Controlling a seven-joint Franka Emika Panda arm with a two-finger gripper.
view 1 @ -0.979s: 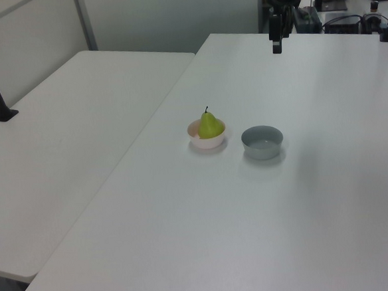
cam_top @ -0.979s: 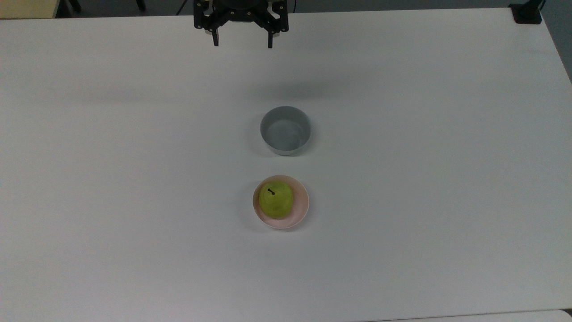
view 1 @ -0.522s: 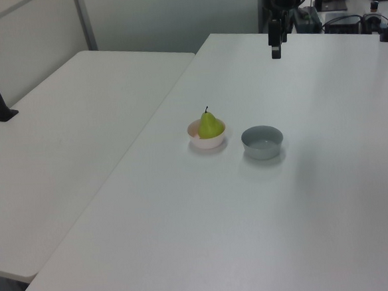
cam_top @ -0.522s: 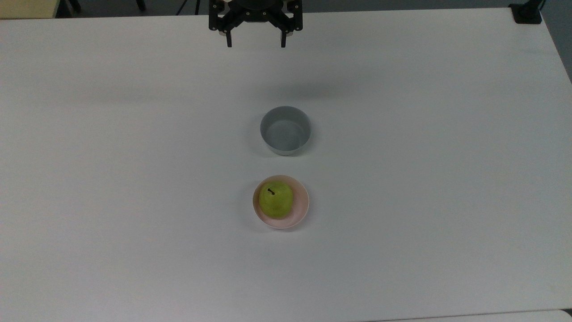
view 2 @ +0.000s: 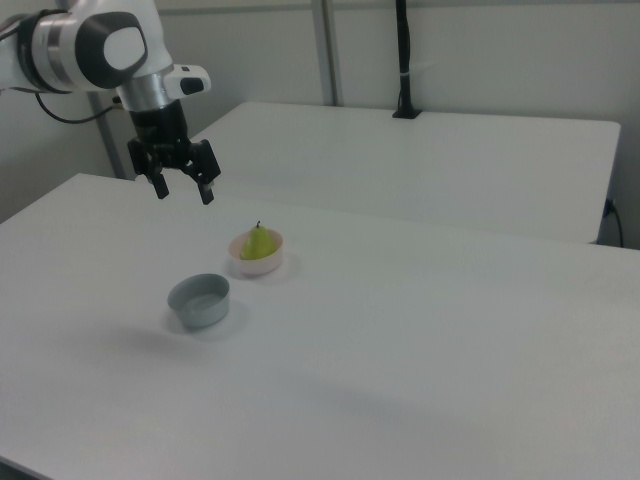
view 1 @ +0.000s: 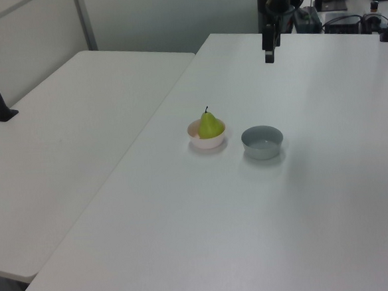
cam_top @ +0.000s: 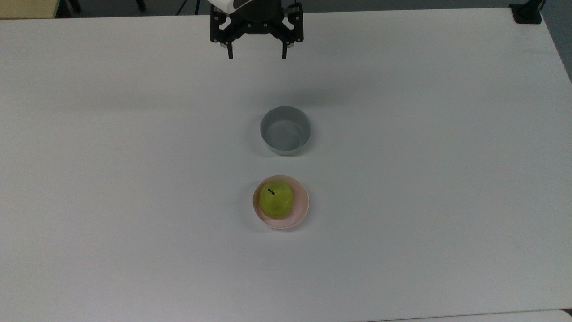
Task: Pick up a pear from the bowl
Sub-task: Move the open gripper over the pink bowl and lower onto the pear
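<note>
A yellow-green pear (cam_top: 276, 200) (view 1: 210, 126) (view 2: 259, 242) with a short dark stem stands upright in the pale pink bowl (cam_top: 300, 208) (view 1: 198, 141) (view 2: 271, 264) near the middle of the white table. My black gripper (cam_top: 257, 56) (view 1: 268, 57) (view 2: 183, 192) hangs open and empty high above the table near the top view's upper edge, well away from the bowl and beyond the grey bowl. Its fingers point downward.
An empty grey bowl (cam_top: 285, 130) (view 1: 262, 142) (view 2: 199, 299) sits between the gripper and the pink bowl. A second white table (view 1: 59, 128) (view 2: 420, 160) adjoins this one, with a black pole (view 2: 402, 60) clamped at its far side.
The gripper has moved toward the bowls, a little to the top view's right and then down in that view. It stays open. Pear and bowls have not moved.
</note>
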